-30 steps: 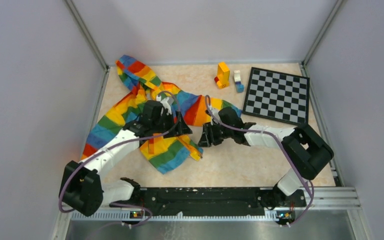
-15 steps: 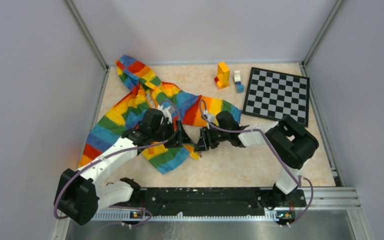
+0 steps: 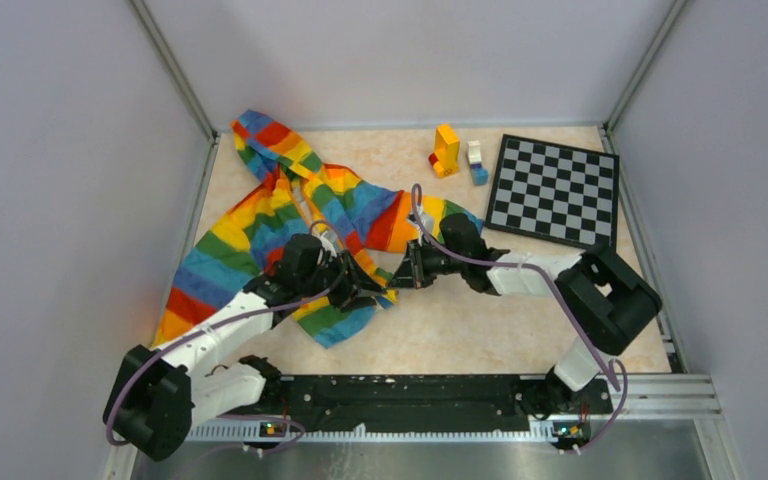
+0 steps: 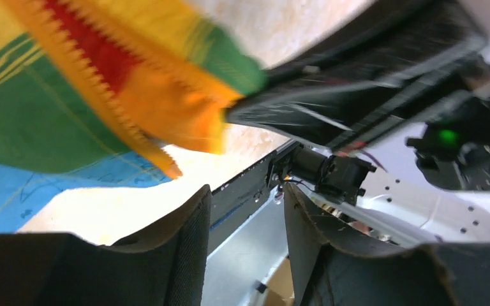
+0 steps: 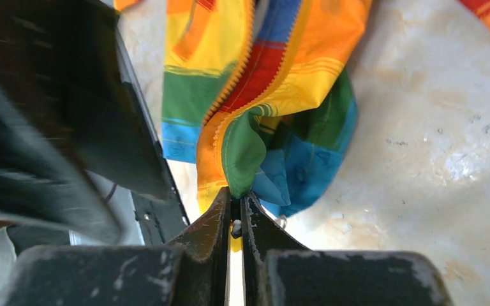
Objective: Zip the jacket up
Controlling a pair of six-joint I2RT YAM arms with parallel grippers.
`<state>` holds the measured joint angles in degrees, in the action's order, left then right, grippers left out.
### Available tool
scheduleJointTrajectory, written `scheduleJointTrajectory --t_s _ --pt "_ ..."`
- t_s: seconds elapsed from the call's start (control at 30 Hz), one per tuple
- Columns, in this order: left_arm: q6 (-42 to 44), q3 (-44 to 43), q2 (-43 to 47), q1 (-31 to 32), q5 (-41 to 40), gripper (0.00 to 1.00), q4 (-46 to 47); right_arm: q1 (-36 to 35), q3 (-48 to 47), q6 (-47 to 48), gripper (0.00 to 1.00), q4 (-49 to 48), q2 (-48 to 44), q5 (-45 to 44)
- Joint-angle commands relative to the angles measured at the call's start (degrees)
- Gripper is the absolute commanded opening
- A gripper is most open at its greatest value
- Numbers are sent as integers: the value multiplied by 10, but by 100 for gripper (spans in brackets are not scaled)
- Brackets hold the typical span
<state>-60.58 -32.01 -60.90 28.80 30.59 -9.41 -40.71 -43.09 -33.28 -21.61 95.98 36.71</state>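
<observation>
The rainbow-striped jacket (image 3: pixel 260 225) lies spread over the left half of the table, front open. Its orange zipper strip (image 5: pixel 236 76) runs down to the bottom hem. My right gripper (image 3: pixel 403 277) is shut on the jacket's bottom corner, and green hem fabric (image 5: pixel 242 153) is pinched between its fingertips (image 5: pixel 220 210). My left gripper (image 3: pixel 363 283) hovers just left of it over the lower flap. In the left wrist view the left gripper (image 4: pixel 245 220) stands open with nothing between its fingers. The jacket's hem and zipper teeth (image 4: pixel 102 95) hang ahead of it.
A checkerboard (image 3: pixel 555 190) lies at the back right. Small stacked blocks, yellow-orange (image 3: pixel 447 150) and white-blue (image 3: pixel 476 160), stand beside it. Grey walls close in the table on three sides. The black base rail (image 3: pixel 410 390) runs along the near edge.
My right gripper has closed on the jacket's bottom corner. My left gripper has slid nearer and slightly right over the lower flap, and its jaws have narrowed.
</observation>
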Motion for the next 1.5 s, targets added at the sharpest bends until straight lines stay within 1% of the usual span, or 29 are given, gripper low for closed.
scheduleJointTrajectory --t_s 0.0,0.1,0.17,0.23,0.33,0.43,0.53,0.6,0.7,0.77,0.83,0.93,1.0,1.13,1.27,1.37,1.47 --pt "-157 37 19 2 -38 52 109 1 4 8 1 -15 -53 -26" --pt "-179 39 12 2 -68 54 133 1 -2 15 0 -5 -49 -19" --pt "-181 36 2 3 -76 52 153 1 -2 15 0 -6 -50 -15" --pt "-178 29 -4 2 -81 48 153 1 -2 17 0 -6 -51 -12" --pt "-171 25 3 5 -90 47 147 1 -2 20 0 -4 -53 -14" --pt "-169 25 12 5 -97 54 137 1 -3 21 0 -3 -51 -14" --pt "-159 7 12 5 -98 65 123 1 -3 21 0 -1 -49 -14" --pt "-143 -16 12 5 -103 66 101 1 -2 21 0 -1 -48 -13" --pt "-108 -49 23 4 -130 65 43 1 -1 23 0 -1 -48 -15" --pt "-89 -62 38 4 -156 65 30 1 1 23 0 -5 -47 -16" --pt "-88 -60 41 4 -163 65 49 1 0 23 0 -6 -44 -15" --pt "-120 -50 20 5 -137 62 78 0 -2 20 0 -9 -46 -12" --pt "-142 -45 1 4 -121 60 80 1 -2 20 0 -11 -46 -14" --pt "-168 -22 -23 5 -98 49 124 1 -1 17 0 -14 -44 -13" --pt "-161 -15 -23 6 -112 48 99 1 -3 13 0 -15 -44 -13" --pt "-154 -14 -15 7 -128 51 68 1 -8 11 0 -14 -42 -15" --pt "-149 -4 -17 8 -132 51 73 1 -12 7 0 -17 -41 -11"
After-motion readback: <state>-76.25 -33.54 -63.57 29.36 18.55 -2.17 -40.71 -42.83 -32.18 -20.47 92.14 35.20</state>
